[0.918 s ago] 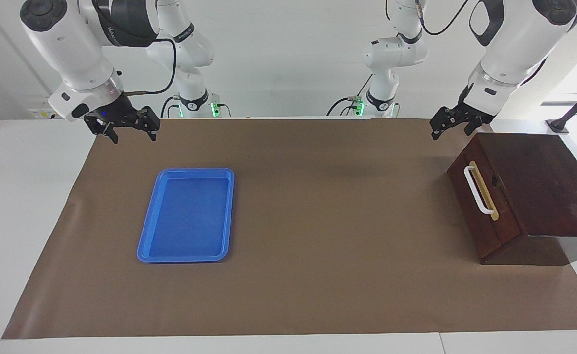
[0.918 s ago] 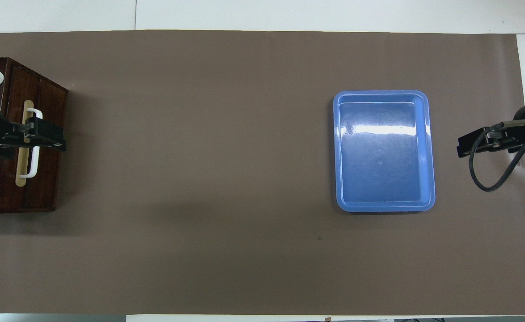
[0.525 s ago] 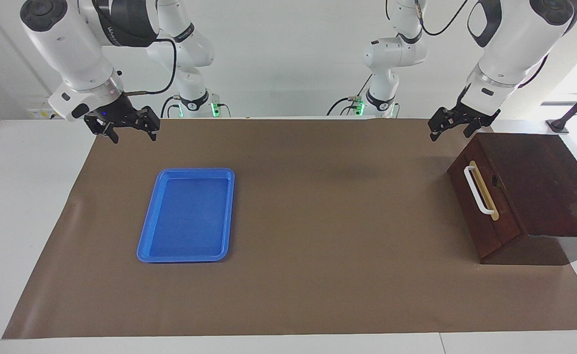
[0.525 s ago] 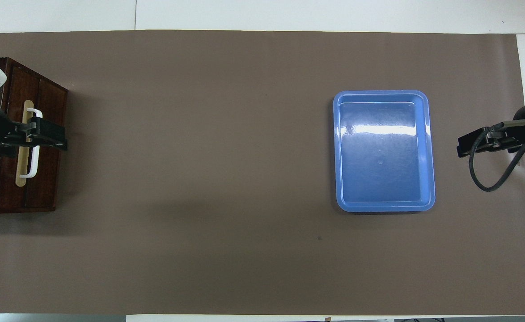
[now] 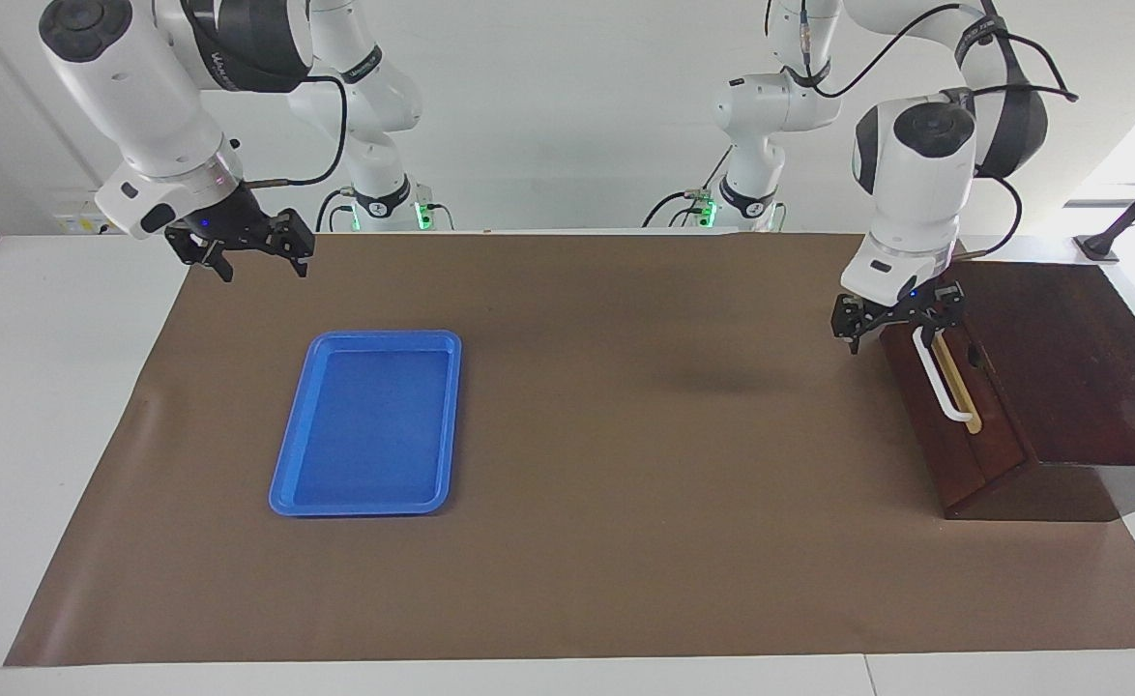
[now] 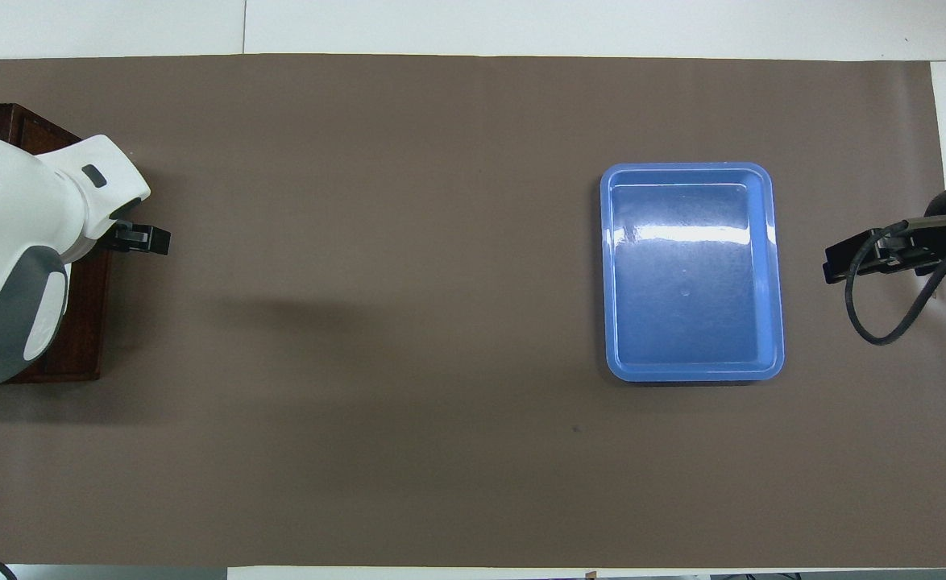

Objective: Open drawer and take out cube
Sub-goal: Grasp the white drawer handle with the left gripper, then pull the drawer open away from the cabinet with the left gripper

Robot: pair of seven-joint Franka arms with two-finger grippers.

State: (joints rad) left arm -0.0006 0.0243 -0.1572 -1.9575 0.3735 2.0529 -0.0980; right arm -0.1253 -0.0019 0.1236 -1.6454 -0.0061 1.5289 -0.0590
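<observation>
At the drawer [image 5: 954,406] front, my left gripper [image 5: 894,324] stands open and empty by the robot-side end of the white handle [image 5: 941,377]; contact I cannot tell. The drawer is shut in its dark box [image 5: 1070,367] at the left arm's end. My right gripper [image 5: 244,253] waits open over the mat's [image 5: 625,464] edge, near the blue tray [image 5: 366,425].

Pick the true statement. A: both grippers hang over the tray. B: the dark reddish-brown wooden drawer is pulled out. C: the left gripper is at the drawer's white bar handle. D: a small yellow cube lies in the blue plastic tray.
C: the left gripper hangs at the upper end of the white bar handle of the dark reddish-brown wooden drawer, which is shut.
</observation>
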